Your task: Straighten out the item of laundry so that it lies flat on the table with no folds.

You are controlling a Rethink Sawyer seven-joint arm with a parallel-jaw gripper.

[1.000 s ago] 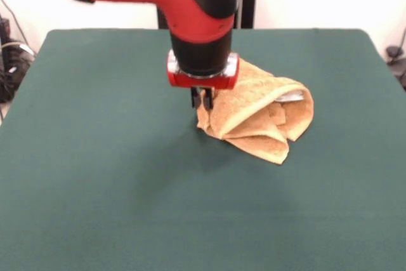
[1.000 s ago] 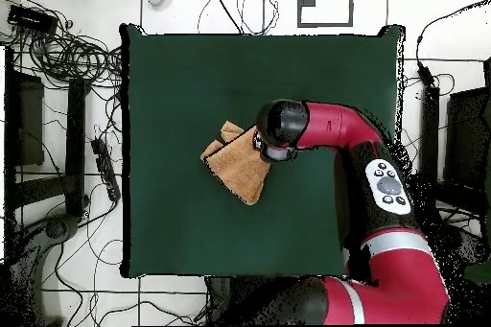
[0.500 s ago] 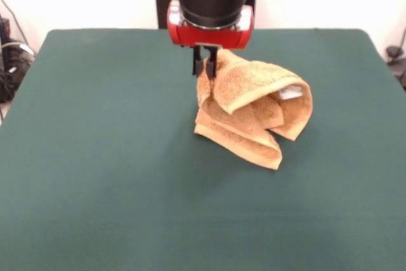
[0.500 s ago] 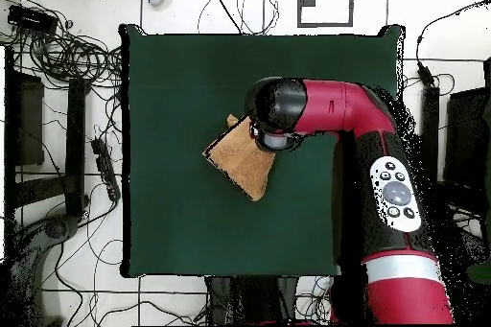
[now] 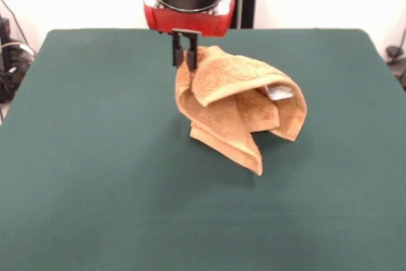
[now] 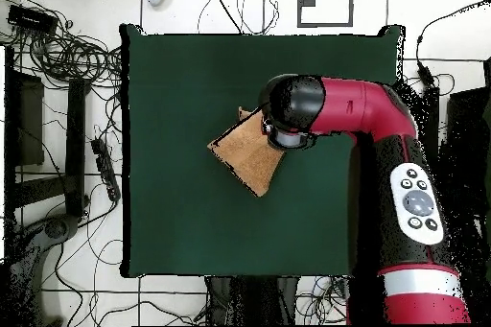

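The gripper (image 5: pixel 184 55) is clamped on the upper edge of the towel (image 5: pixel 238 106), which hangs below and beside it in bunched folds, its lowest corner reaching toward the table (image 5: pixel 95 176). The front view shows a white tag (image 5: pixel 279 92) tucked in a fold. Overhead, the arm (image 6: pixel 336 117) hides the gripper; the towel (image 6: pixel 245 151) shows as a folded wedge beside it.
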